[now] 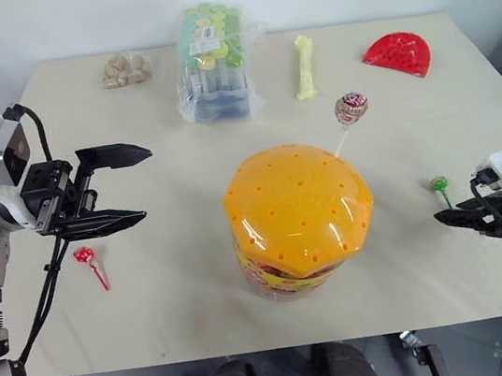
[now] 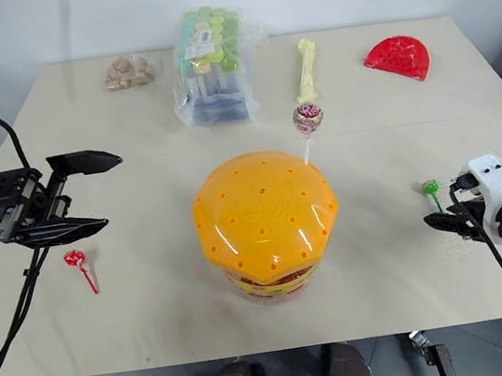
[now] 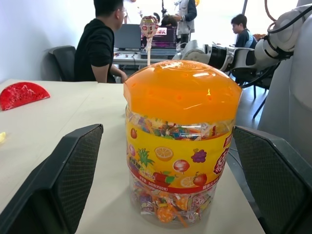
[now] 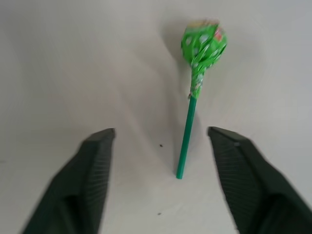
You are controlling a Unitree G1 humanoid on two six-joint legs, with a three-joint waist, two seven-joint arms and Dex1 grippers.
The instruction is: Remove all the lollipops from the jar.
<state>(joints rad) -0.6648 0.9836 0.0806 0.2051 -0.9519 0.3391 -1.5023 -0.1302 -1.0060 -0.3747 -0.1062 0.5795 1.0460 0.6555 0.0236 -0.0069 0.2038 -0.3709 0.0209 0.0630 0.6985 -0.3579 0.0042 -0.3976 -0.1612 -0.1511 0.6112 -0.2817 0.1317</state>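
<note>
The burger-shaped jar (image 1: 298, 219) with its orange domed top stands near the table's front edge. One lollipop (image 1: 351, 109) on a white stick stands up out of the dome's far right side. A red-stick lollipop (image 1: 85, 257) lies on the table to the jar's left. My left gripper (image 1: 142, 183) hovers open above it and points level at the jar; in the left wrist view the jar (image 3: 180, 141) sits between its fingers, apart from them. A green lollipop (image 4: 202, 46) lies on the table at the right, and its stick reaches between the spread fingers of my open right gripper (image 4: 161, 130) without touching them.
At the back of the table (image 1: 180, 284) are a clear bag of green-capped tubes (image 1: 211, 57), a small bag of brown pieces (image 1: 125, 70), a pale yellow bone-shaped stick (image 1: 305, 66) and a red half-round piece (image 1: 398, 54). People (image 3: 102, 44) sit beyond the table.
</note>
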